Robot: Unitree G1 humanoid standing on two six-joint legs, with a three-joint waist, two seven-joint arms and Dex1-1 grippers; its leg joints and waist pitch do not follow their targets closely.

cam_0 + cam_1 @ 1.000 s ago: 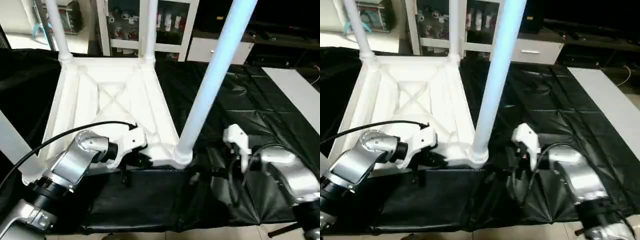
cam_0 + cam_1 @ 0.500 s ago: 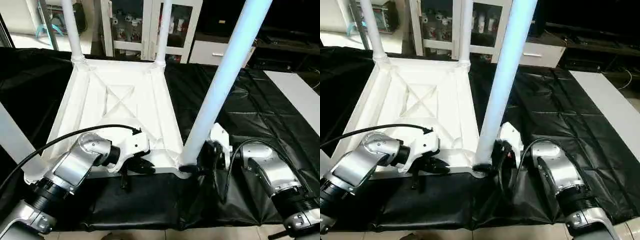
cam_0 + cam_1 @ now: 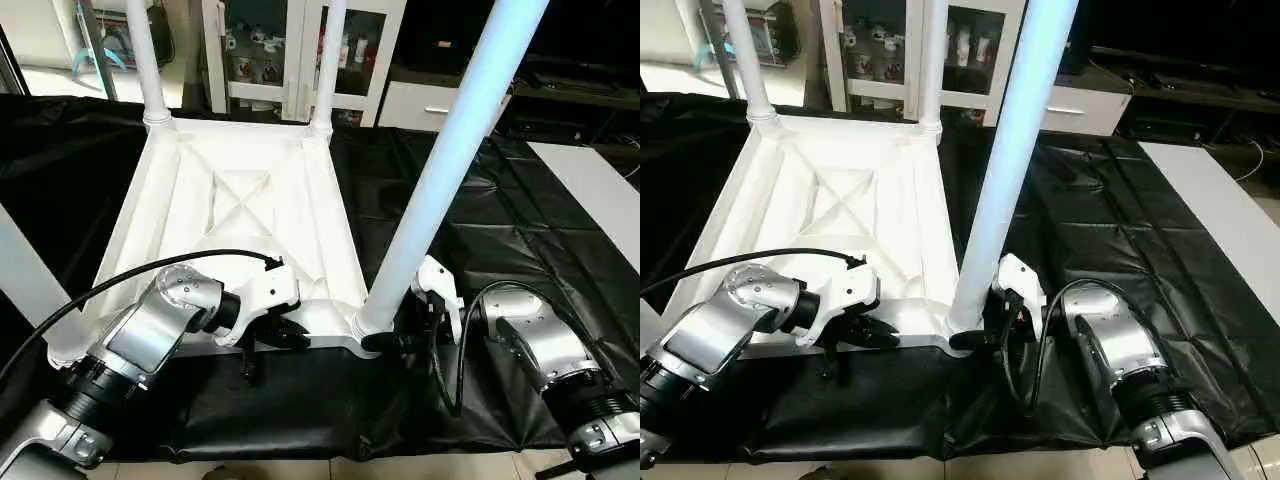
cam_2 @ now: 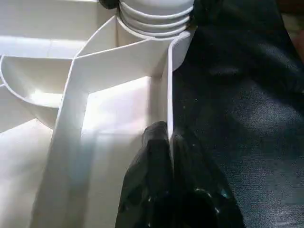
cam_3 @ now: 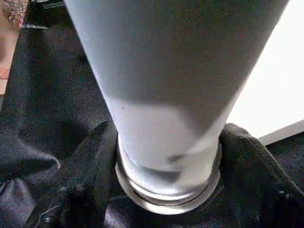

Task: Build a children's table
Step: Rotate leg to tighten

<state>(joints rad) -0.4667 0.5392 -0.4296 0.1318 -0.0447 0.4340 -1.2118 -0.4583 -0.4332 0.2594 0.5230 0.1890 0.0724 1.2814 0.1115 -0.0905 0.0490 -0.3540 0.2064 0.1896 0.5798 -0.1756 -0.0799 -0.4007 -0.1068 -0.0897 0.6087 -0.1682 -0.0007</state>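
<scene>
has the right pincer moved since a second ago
Yes. The right pincer has come in to the near right leg, at its base beside the corner socket.

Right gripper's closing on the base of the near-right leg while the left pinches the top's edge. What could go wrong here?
The right gripper straddles the near-right leg only at its foot; the tall leg could lever sideways in its corner socket. The left gripper pinches just a thin wall of the table top, which might slip.

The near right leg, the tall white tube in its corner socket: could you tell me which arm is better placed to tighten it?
Probably the right: the right gripper brackets the white tube leg at its base, while the left gripper is clamped on the white plastic tabletop's rim.
</scene>
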